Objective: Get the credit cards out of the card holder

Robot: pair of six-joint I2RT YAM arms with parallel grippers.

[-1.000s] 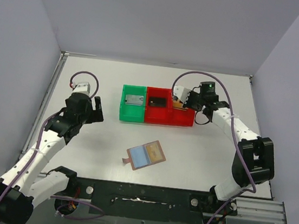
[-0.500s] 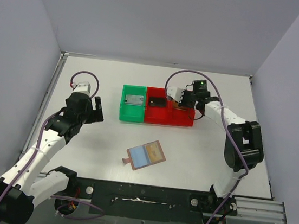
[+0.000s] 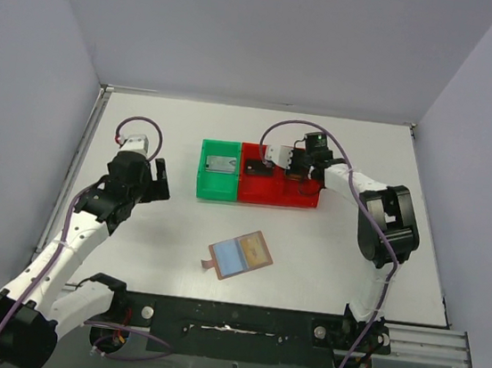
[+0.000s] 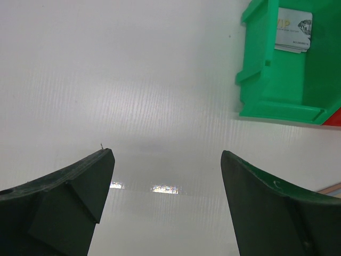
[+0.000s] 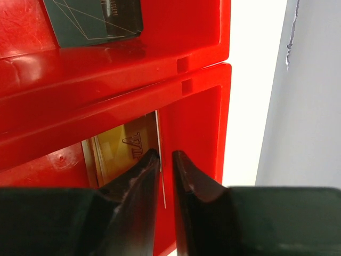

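Note:
The card holder (image 3: 240,255) lies open on the table, light-blue lining up, with an orange card on its right half. My right gripper (image 5: 165,154) reaches down into the right compartment of the red bin (image 5: 197,106). Its jaws stand slightly apart. A gold card (image 5: 125,144) stands on edge between them, resting against the left finger only. In the top view the right gripper (image 3: 296,177) is over that same compartment. My left gripper (image 3: 159,178) hovers wide open and empty over bare table left of the bins.
A black card (image 5: 96,21) lies in the red bin's other compartment. A green bin (image 4: 277,80) joined to the red one holds a silver card (image 4: 293,29). The grey back wall rises behind the red bin.
The right arm has swung left and lowered the gold card into the red bin's right compartment. Its jaws have parted a little. The left arm has not moved.

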